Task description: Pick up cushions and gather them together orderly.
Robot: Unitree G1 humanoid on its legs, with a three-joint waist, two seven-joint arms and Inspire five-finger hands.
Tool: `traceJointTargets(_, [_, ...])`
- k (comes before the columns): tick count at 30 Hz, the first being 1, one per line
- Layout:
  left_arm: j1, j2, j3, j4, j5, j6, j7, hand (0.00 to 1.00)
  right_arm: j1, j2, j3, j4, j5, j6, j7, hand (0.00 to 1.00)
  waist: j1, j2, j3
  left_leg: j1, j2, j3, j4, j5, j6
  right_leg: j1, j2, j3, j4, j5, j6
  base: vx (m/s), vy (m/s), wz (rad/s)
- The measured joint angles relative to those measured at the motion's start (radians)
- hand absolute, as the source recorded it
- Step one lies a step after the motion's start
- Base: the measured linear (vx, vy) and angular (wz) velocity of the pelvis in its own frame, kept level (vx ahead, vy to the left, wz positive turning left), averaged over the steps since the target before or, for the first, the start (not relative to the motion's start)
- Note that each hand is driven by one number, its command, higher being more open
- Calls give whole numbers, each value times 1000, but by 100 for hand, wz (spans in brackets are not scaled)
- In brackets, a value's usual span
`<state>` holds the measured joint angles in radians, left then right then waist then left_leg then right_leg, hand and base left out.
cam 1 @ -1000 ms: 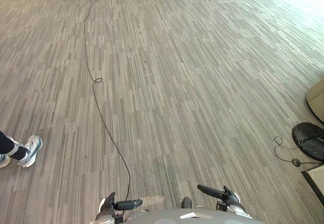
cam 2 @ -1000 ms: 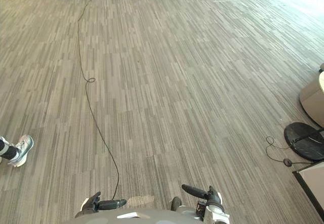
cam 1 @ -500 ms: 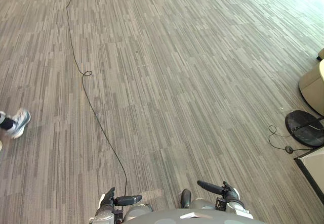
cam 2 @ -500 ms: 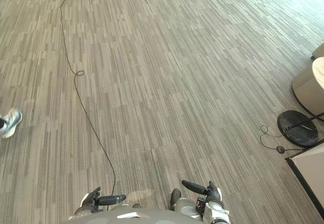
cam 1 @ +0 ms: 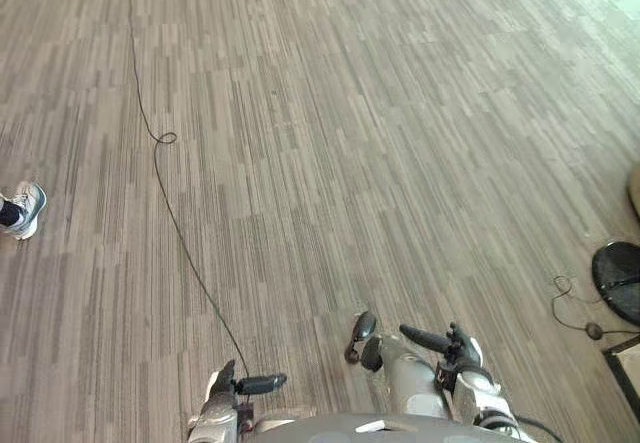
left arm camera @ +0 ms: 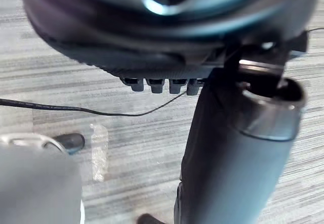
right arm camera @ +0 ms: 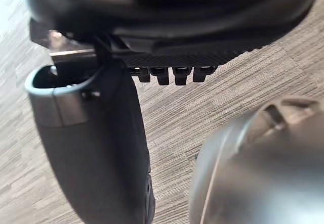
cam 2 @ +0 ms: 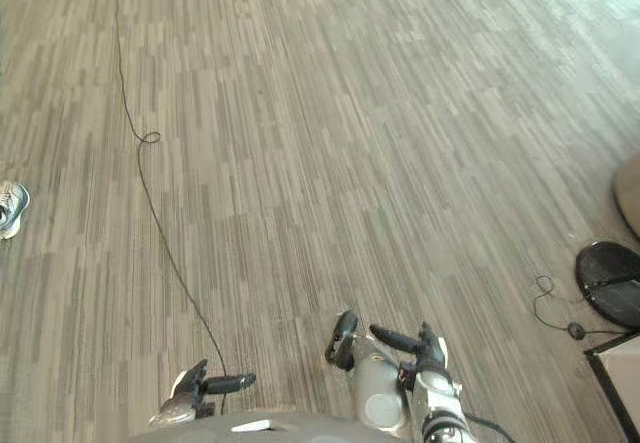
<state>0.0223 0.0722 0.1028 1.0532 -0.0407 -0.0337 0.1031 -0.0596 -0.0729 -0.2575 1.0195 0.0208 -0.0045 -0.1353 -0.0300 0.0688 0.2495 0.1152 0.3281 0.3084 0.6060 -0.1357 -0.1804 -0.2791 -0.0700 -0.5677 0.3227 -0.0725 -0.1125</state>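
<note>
Left hand [cam 1: 240, 387] first: it hangs low at the near edge of the left eye view, fingers loosely straight and apart, clamped on nothing. Right hand [cam 1: 452, 347] sits a little farther out on the near right, equally slack and empty. I judge both are carried low and idle because I am walking in search of work, not reaching. Ahead, the striped grey-brown carpet floor [cam 1: 380, 113] runs wide and open to the far edge, so there is plenty of room to step forward. At the left edge stands a person's grey-and-white trainer [cam 1: 24, 207], well apart from my left hand.

From the right eye, the right side is the crowded one. A flat black round base [cam 2: 612, 281] lies there beside a thin cord ending in a small dark puck [cam 2: 575, 330], with a beige rounded piece of furniture [cam 2: 630, 191] beyond. I would steer my right arm clear of those.

Left wrist view: my fingers [left arm camera: 157, 85] show as a straight row past the thumb, carpet beyond, nothing between. Right wrist view: the same, fingers [right arm camera: 172, 75] extended over carpet. Where the cushions lie I cannot tell from here; neither hand has one.
</note>
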Motion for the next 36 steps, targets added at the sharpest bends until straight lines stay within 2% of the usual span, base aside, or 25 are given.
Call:
traceJointTargets(1, [0,-4,4,-5,-6,0,0,100,0,1,10,6,0,4,-1,100,1,5,3,-36,29,-5,103,7,12,33,18,1,-27,-1,1,669,-362,-18])
traceJointTargets(2, [0,-7,6,-31,-10,-5,2,100,8,8,37,17,0,8,-3,100,5,7,18,-144,105,12,404,-22,38,176,69,19,-123,-10,4,535,-275,-27])
traceJointTargets(5, [-1,-7,30,-71,-13,-12,11,100,15,22,43,13,0,11,-10,100,14,-12,26,-248,107,48,448,-58,65,278,87,48,-194,-24,22,327,-137,-24])
traceJointTargets(7, [-1,-4,38,-94,-29,-23,13,100,14,24,43,15,1,17,-18,100,25,-15,27,-344,88,71,356,-91,84,332,95,65,-239,-33,39,303,-66,-27])
traceJointTargets(8, [-1,-3,43,-102,-30,-24,14,100,14,27,40,16,1,23,-23,100,36,-20,30,-396,63,91,211,-96,87,368,93,79,-262,-36,54,414,-19,-28])
traceJointTargets(11, [-11,-16,84,-126,-51,-23,11,100,14,42,37,14,1,24,-30,100,53,-44,44,-449,-27,88,-136,-52,77,438,67,102,-299,-53,92,441,84,-23])
traceJointTargets(12, [-11,-18,85,-131,-57,-25,12,100,23,50,34,13,1,22,-36,100,61,-54,44,-449,-69,84,-304,11,72,469,52,107,-309,-70,123,415,190,-30])
traceJointTargets(13, [-13,-21,84,-128,-69,-24,12,100,35,44,34,15,1,22,-40,100,77,-60,38,-443,-97,56,-360,120,97,500,39,124,-312,-95,160,439,206,-30])
traceJointTargets(14, [-13,-19,83,-126,-69,-24,12,100,38,46,34,17,1,22,-42,100,80,-64,31,-438,-104,50,-362,153,108,508,32,131,-313,-102,171,498,212,-23])
traceJointTargets(15, [-11,-10,83,-125,-69,-24,11,100,43,63,34,19,1,23,-44,100,81,-89,11,-440,-134,36,-342,199,173,524,2,137,-312,-121,199,617,204,-3])
traceJointTargets(16, [-21,17,80,-125,-68,-22,9,100,43,84,45,21,0,22,-41,100,74,-133,2,-471,-149,39,-244,128,206,526,-34,144,-298,-124,207,618,195,4])
traceJointTargets(18, [-37,32,84,-103,-68,-18,8,100,42,89,45,38,-1,20,-38,100,76,-143,-7,-481,-142,37,-120,30,231,522,-67,176,-196,-126,212,461,175,4])
traceJointTargets(20, [-38,31,77,-85,-67,-18,9,100,44,86,44,53,-2,20,-38,100,75,-141,-14,-444,-146,38,-88,-38,227,479,-106,204,-7,-138,232,467,241,-1])
traceJointTargets(21, [-38,33,66,-64,-66,-11,8,100,44,79,46,56,-6,20,-37,100,64,-151,-16,-375,-167,46,-94,-98,221,363,-194,238,332,-96,243,494,241,3])
traceJointTargets(23, [-31,50,48,-41,-67,3,9,100,37,74,68,57,-20,22,-32,100,53,-159,-18,-287,-191,47,-118,-144,220,240,-268,242,636,-94,218,522,176,3])
traceJointTargets(24, [-17,56,39,-41,-67,4,15,100,30,67,93,53,-24,20,-27,100,49,-156,-15,-213,-193,52,-157,-160,213,190,-268,236,700,-116,185,373,65,-4])
traceJointTargets(25, [-6,59,35,-42,-67,4,19,100,30,65,103,50,-25,15,-26,100,48,-154,-15,-176,-193,54,-182,-162,208,168,-261,229,706,-126,178,548,48,-8])
traceJointTargets(27, [10,61,29,-45,-67,3,20,100,21,56,124,35,-29,-1,-21,100,43,-143,-9,-34,-186,71,-291,-153,186,58,-211,172,588,-186,119,490,-14,-4])
traceJointTargets(29, [17,55,25,-44,-67,3,19,100,-2,51,125,33,-29,-4,-19,100,27,-136,-5,35,-176,80,-358,-147,174,-27,-162,137,364,-174,120,524,-117,10])
traceJointTargets(30, [21,49,21,-42,-68,3,18,100,-7,50,124,32,-28,-4,-18,100,21,-135,-4,83,-177,92,-402,-149,152,-56,-126,138,148,-103,137,506,-139,19])
traceJointTargets(31, [23,49,21,-39,-68,4,18,100,-4,49,122,31,-26,-4,-17,100,19,-140,-5,107,-183,91,-424,-153,117,-53,-108,150,43,-5,135,536,-162,27])
traceJointTargets(32, [22,47,20,-24,-66,4,19,100,-5,44,119,35,-27,-1,-17,100,14,-137,-4,145,-184,76,-447,-156,89,-33,-85,173,25,108,44,561,-168,6])
traceJointTargets(33, [6,22,15,-3,-64,4,18,100,-14,21,121,36,-41,0,-16,100,26,-87,-10,161,-147,62,-459,-148,77,-36,-51,172,66,68,53,674,-206,3])
traceJointTargets(34, [4,9,-2,-1,-55,3,16,100,-15,13,107,31,-53,-2,-14,100,21,-69,-15,161,-128,43,-435,-136,58,-53,-50,168,134,-6,41,682,-230,-7])
traceJointTargets(36, [-1,-7,-3,6,-44,4,17,100,-10,23,53,28,-59,1,-11,100,12,-52,-21,145,-86,19,-353,-126,44,-33,-40,145,174,-74,32,491,-206,22])
